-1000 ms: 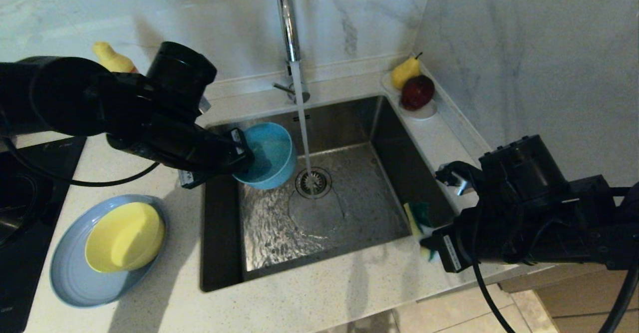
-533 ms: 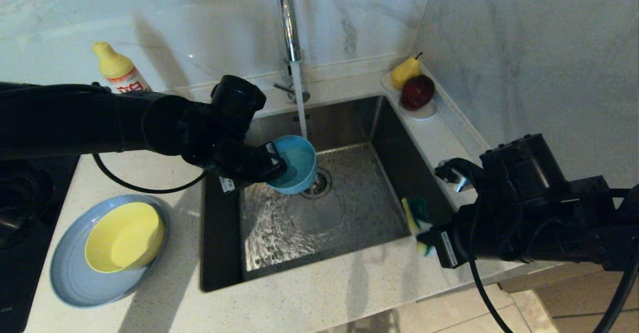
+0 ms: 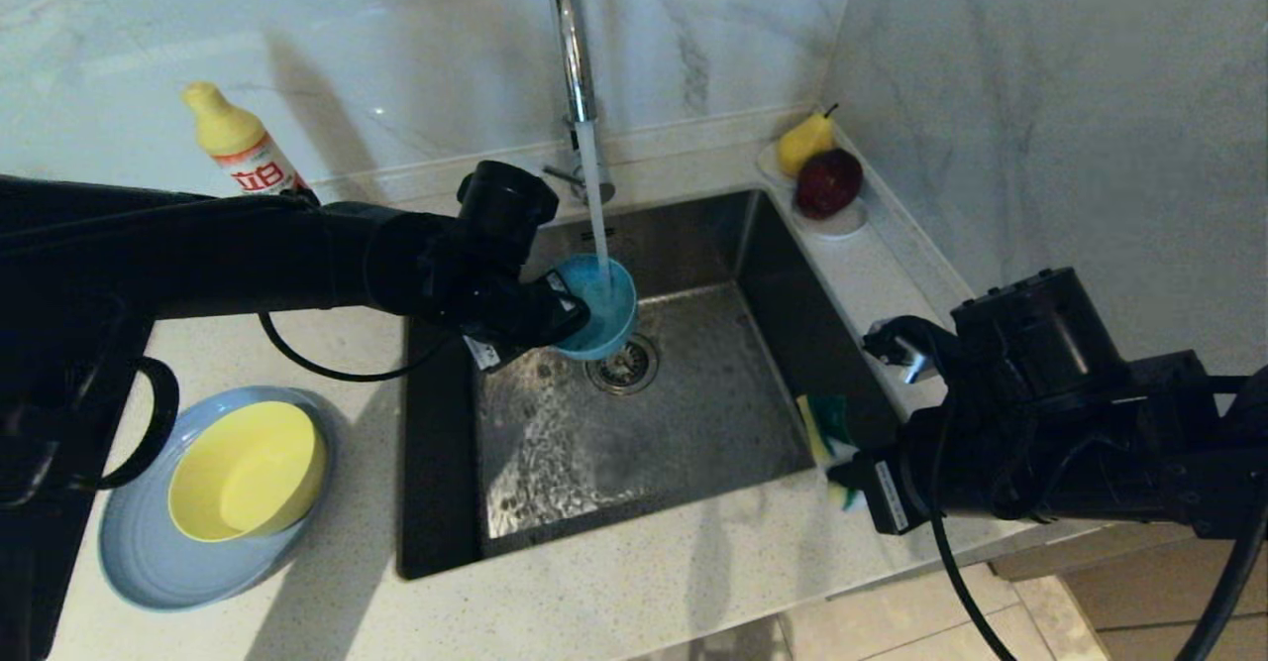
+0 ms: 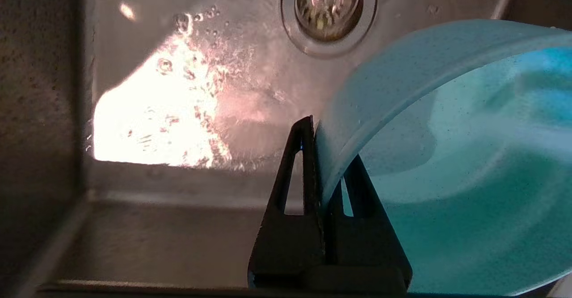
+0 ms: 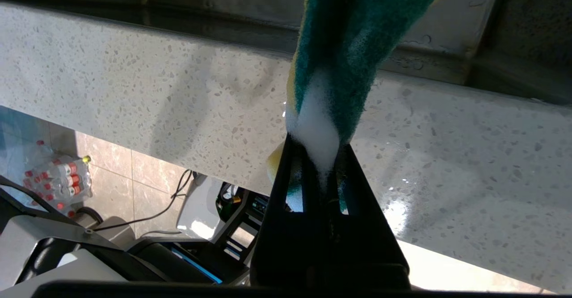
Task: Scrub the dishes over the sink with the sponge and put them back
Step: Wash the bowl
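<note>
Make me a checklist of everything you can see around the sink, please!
Surface: speckled pale countertop, wet by the sink.
Job's things: teal bowl under the running tap; yellow bowl sits in the grey-blue plate; sponge foamy.
Clutter: soap bottle; pear and red apple on a white saucer.
Grippers: left gripper pinches the bowl's rim; right gripper clamps the sponge at the sink's front right corner.
Cables: black cable loops under the left arm.
Surroundings: marble wall, tiled floor.

text: red characters printed on white label | on: yellow-capped bottle, bench far left | legibility: large enough to be read
</note>
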